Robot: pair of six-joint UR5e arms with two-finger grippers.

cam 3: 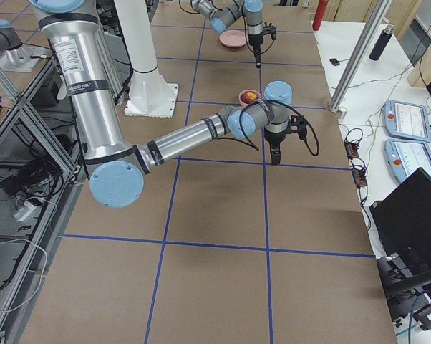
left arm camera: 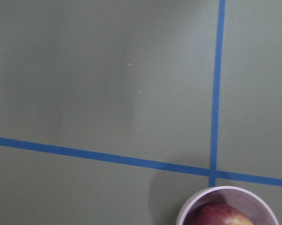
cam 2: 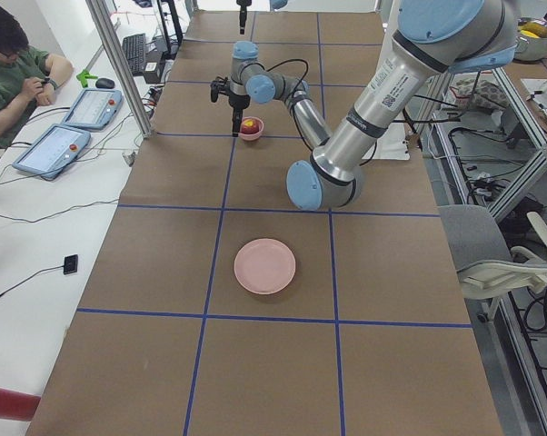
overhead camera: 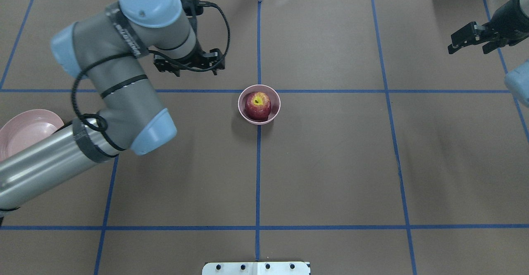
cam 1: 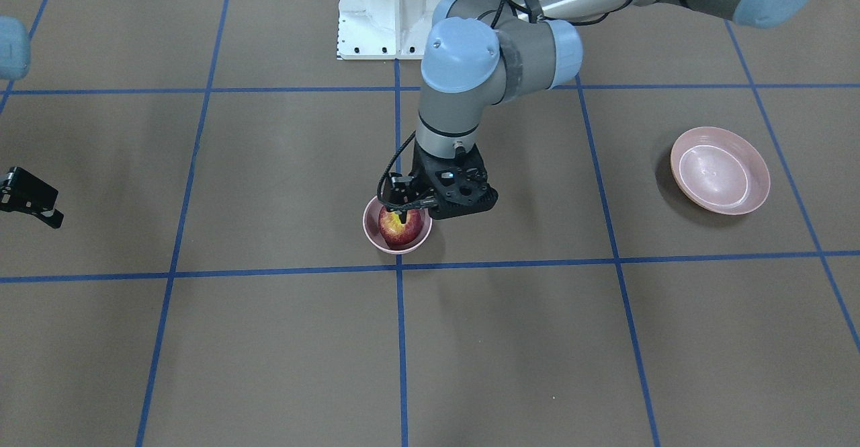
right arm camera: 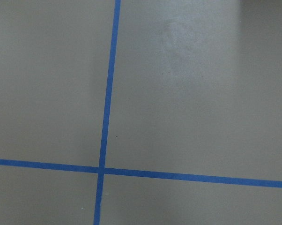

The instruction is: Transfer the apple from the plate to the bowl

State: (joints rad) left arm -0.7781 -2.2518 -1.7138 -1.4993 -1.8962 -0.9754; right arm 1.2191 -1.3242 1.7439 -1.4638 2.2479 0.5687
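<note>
Left gripper [cam 1: 402, 212] hung raised near the bowl [overhead camera: 276, 101], empty since the apple [overhead camera: 258, 106] sat inside — its jaws stood parted.

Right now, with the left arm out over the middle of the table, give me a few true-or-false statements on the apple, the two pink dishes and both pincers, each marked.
1. The apple sits inside the bowl. True.
2. The plate holds a second apple. False: the plate is empty.
3. The left pincer grips the apple. False: it holds nothing and hangs apart from the apple, which lies free in the bowl.
4. The right pincer is well away from the bowl. True.
5. The plate lies on the robot's right side. False: it lies on the robot's left, partly hidden under the left arm in the overhead view.
</note>
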